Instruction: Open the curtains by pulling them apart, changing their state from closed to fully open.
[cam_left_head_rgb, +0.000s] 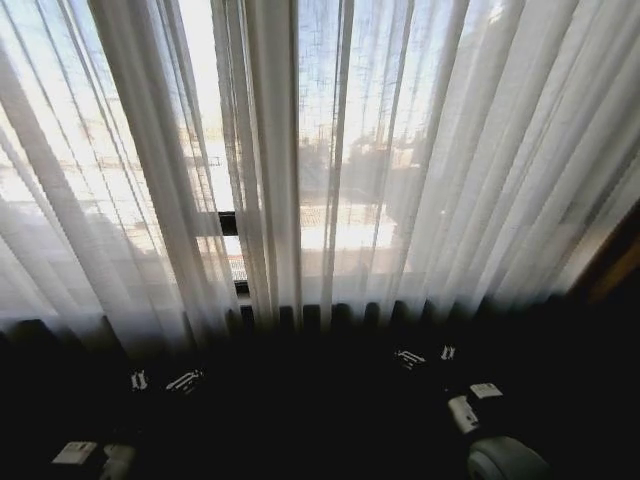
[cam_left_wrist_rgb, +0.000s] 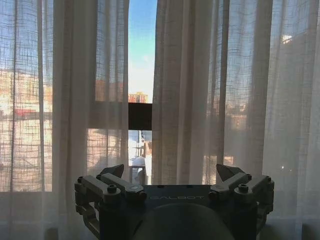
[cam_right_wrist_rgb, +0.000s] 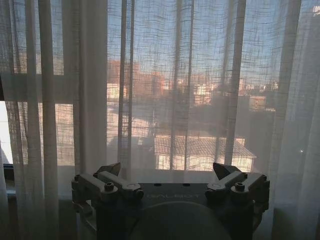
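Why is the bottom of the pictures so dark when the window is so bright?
Head view: daylight comes from behind the curtains, so they glow, while the left gripper and right gripper below sit in deep shadow. Left wrist view: a narrow gap between the panels shows clear blue sky, and the open gripper is a dark silhouette. Right wrist view: buildings look hazy through the weave.
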